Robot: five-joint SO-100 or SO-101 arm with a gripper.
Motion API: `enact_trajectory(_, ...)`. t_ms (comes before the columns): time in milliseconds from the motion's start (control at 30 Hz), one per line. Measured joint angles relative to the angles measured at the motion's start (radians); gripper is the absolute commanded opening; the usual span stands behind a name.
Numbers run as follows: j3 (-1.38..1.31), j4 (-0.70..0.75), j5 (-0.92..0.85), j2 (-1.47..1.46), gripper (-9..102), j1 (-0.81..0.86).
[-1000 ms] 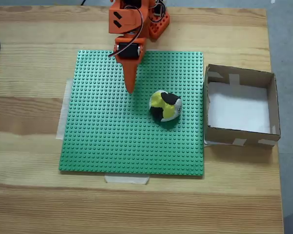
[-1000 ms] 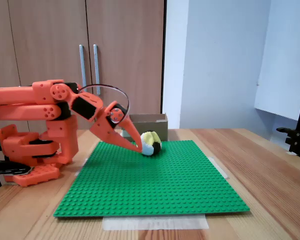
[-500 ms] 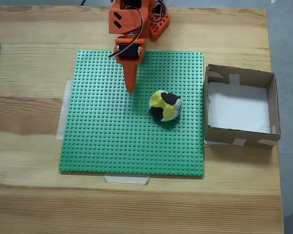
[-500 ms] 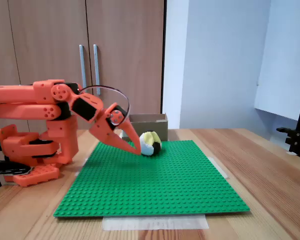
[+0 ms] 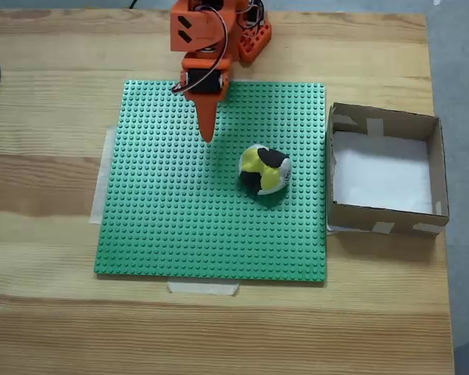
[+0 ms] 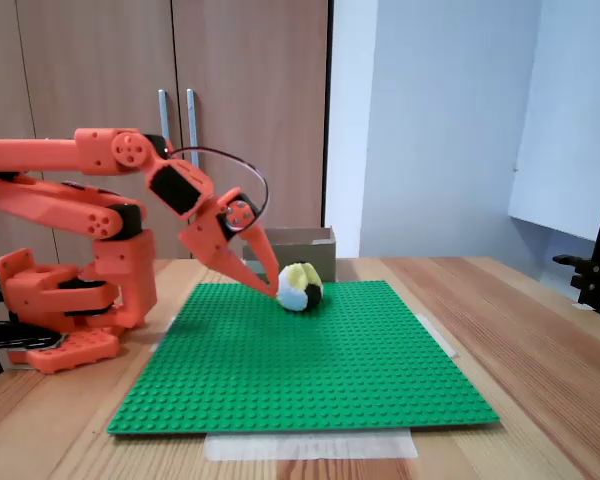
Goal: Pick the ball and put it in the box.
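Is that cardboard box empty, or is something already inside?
Empty: the box shows only its bare white bottom, and the ball lies outside on the green mat.

Ball (image 5: 264, 169) on green baseplate (image 5: 172, 234), box (image 5: 434, 168) alongside.

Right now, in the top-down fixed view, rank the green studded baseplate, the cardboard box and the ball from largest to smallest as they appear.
1. Green studded baseplate, by far the largest.
2. Box, clearly smaller than the baseplate.
3. Ball, smallest.
All three rest at table level, so nearness to the camera hardly skews this.
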Motion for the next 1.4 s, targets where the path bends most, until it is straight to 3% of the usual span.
enact_trajectory(867, -0.729, 0.399, 0.123, -0.689, -1, -0.196)
enact_trajectory(1400, -1.043, 0.575, 0.163, -1.032, -1, -0.302)
